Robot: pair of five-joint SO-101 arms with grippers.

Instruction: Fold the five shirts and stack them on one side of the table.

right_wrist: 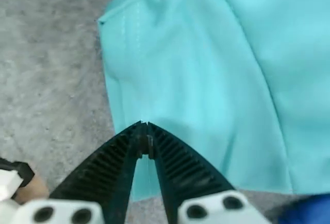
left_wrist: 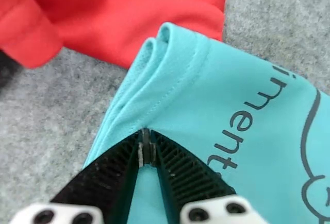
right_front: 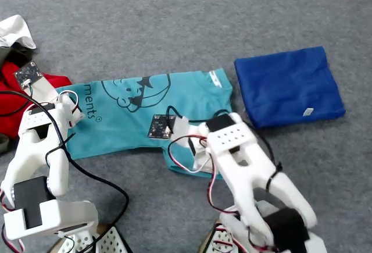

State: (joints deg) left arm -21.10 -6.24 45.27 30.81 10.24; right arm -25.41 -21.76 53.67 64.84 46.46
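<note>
Between left gripper jaws (right gripper too): teal shirt.

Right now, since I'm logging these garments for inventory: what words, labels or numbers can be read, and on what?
On the teal shirt: dark lettering, a cut-off fragment, no whole word.
Its neck label: too small to read.
On the blue shirt: white tag, too small to read.

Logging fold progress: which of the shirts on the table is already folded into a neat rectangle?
The blue shirt, lying alone as a tidy rectangle. The teal shirt is spread out, the red shirt bunched.
</note>
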